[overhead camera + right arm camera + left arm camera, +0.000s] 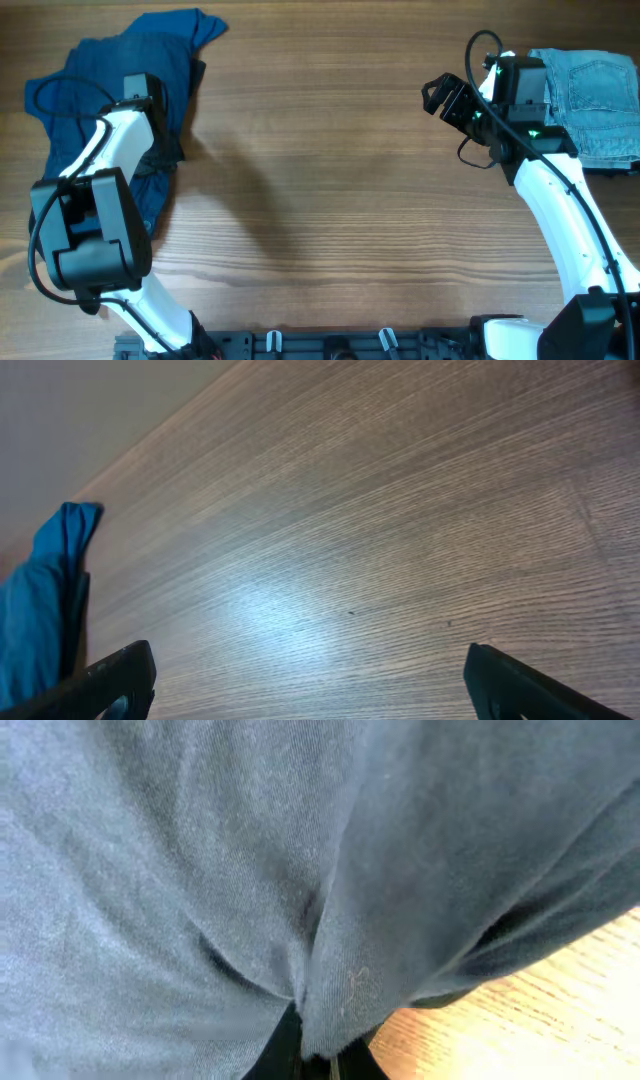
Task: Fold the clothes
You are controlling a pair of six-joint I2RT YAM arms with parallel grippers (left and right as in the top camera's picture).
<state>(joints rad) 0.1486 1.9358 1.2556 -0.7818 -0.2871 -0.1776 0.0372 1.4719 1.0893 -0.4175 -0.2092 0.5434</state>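
A crumpled blue shirt (120, 70) lies in a heap at the table's far left, with dark navy shorts (165, 150) showing under its right edge. My left gripper (150, 95) sits on the heap and is shut on a fold of the dark navy shorts, which fill the left wrist view. Folded light-wash jeans (595, 95) lie at the far right edge. My right gripper (440, 97) hangs open and empty above bare wood just left of the jeans; its fingers show wide apart in the right wrist view (310, 680). The dark navy shorts show under my left gripper.
The wooden table (330, 200) stretches between the two piles. The arm bases and a black rail (330, 345) line the front edge. The blue shirt also shows at the left of the right wrist view (40, 600).
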